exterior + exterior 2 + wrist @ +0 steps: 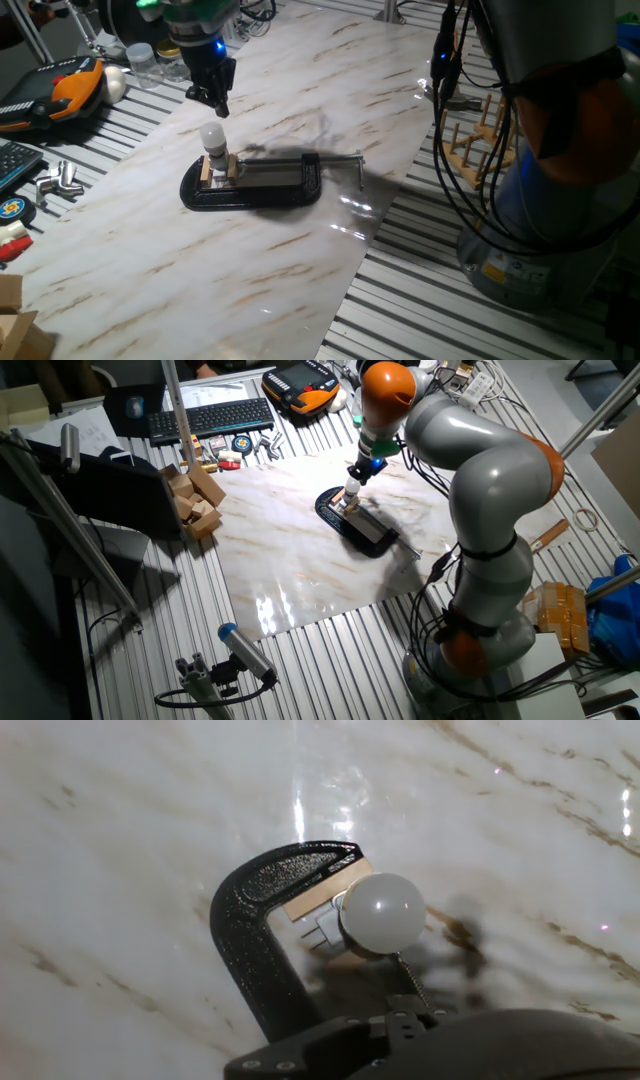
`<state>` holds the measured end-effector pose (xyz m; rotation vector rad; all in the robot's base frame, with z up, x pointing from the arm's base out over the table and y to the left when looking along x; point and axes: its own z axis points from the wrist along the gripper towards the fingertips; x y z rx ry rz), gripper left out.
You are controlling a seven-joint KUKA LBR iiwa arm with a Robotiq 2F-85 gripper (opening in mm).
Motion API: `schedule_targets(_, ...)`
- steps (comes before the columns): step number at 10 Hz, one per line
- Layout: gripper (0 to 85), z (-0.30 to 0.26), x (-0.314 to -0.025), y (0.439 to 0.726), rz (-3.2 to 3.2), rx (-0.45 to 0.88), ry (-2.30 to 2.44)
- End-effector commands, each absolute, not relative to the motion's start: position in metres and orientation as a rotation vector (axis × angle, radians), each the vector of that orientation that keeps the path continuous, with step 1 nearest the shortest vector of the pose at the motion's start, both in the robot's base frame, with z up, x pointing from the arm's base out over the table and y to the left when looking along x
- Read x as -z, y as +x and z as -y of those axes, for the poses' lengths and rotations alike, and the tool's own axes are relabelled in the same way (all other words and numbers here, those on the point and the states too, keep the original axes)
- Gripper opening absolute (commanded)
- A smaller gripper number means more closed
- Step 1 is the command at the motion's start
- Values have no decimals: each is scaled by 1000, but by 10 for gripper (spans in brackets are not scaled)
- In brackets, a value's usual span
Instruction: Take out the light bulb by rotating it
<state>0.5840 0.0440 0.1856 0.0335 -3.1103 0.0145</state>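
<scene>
The light bulb (pixel 212 134) is a small frosted white globe standing upright in a socket between wooden blocks, which are held in a black C-clamp (pixel 255 187) lying on the marble board. My gripper (pixel 213 101) hangs just above and slightly behind the bulb without touching it. Its dark fingers are closed together, with nothing between them. From the other fixed view, the gripper (pixel 361 471) is right over the bulb (pixel 352 488). The hand view looks down on the bulb (pixel 382 910) and the clamp (pixel 250 940). A dark part fills that view's bottom edge.
The clamp's screw handle (pixel 358 168) sticks out to the right. Beyond the marble board (pixel 150 270) lie glass jars (pixel 140 58), an orange-black pendant (pixel 60 92), a keyboard (pixel 210 418), wooden blocks (pixel 195 495) and a wooden peg rack (pixel 478 140).
</scene>
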Motion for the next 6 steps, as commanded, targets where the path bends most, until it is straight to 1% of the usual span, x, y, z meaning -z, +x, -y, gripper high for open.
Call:
schedule_targets(1,0,-44,-186,584,3110,-7,27)
schedule_targets(3,0,-44,-186,584,3108,-38,5)
schedule_targets(5,0,-44,-185,585,3125,-3,-33)
schedule_targets(6,0,-43,-184,592,3129,7,-40)
